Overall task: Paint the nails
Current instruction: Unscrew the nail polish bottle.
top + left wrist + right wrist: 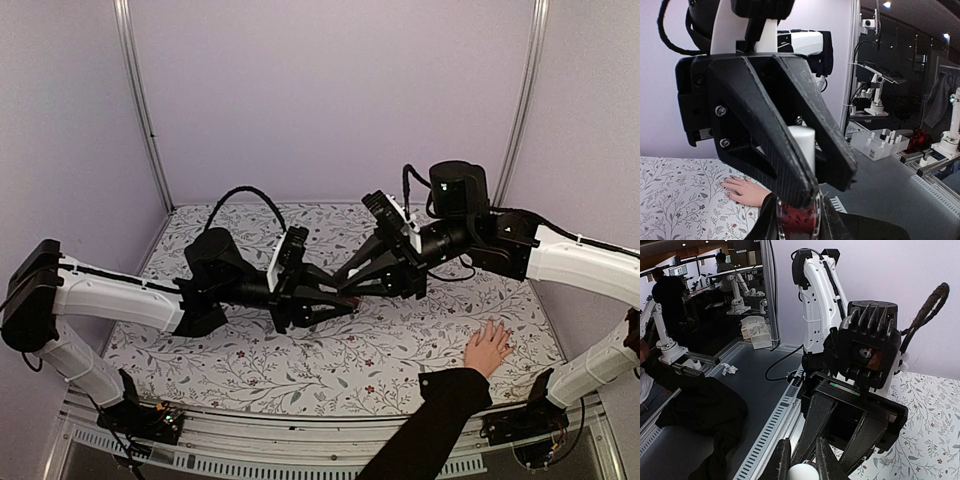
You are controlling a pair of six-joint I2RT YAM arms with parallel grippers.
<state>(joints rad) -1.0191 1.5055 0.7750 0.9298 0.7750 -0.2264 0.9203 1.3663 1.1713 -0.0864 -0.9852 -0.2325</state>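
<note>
- Top view: the left arm (pixel 120 295) and the right arm (pixel 580 262) meet above the middle of the flower-patterned bench (pixel 250 370), with their jaws tip to tip. A hand (pixel 488 350) in a black sleeve (pixel 430 420) lies flat on the bench near the right front edge, well apart from both jaws.
- Left wrist view: the left jaws are closed on a dark-red bottle (pixel 798 219). The right jaws pinch its white cap (pixel 802 145). The nails (pixel 732 178) sit lower left on spread fingers resting on the bench, apart from both jaws and too small to judge their colour.
- Right wrist view: the right jaws stand narrow at the bottom edge, gripping the cap.
</note>
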